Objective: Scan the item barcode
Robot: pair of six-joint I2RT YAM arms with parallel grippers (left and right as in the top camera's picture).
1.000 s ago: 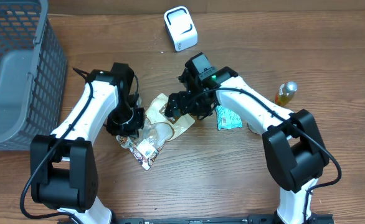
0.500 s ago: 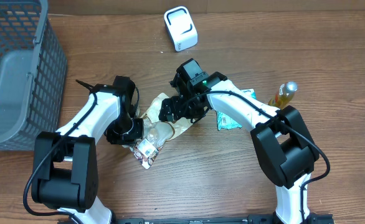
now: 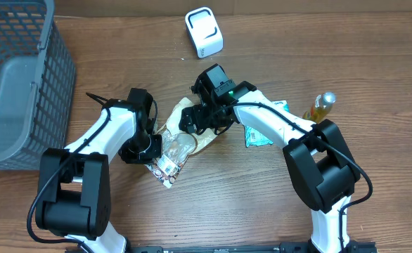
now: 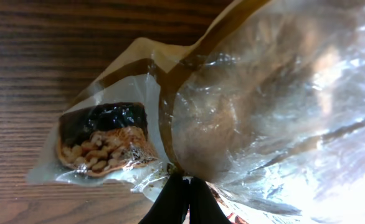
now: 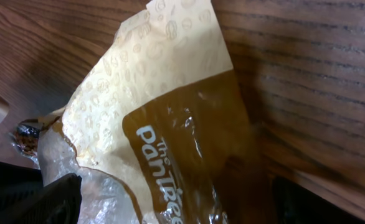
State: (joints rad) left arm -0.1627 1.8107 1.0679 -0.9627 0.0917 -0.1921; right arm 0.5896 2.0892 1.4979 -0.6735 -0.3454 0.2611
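Left gripper (image 4: 181,198) is clamped on the clear film of the snack bag (image 3: 186,135) mid-worktop (image 3: 262,211), right gripper (image 3: 197,121) spread wide over its printed end, holding nothing; I judge the bag light, limp and slippery, best pinched at a seam.

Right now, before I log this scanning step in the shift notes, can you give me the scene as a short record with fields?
item: snack bag, clear plastic with brown and cream print
left arm: left tool shut on the bag's edge
right arm: right tool open, a finger on either side of the printed end
label: white label at the bag's near end, too small to read
scanner: white scanner near the far edge, apart from the bag
also present: grey basket, teal packet, bottle
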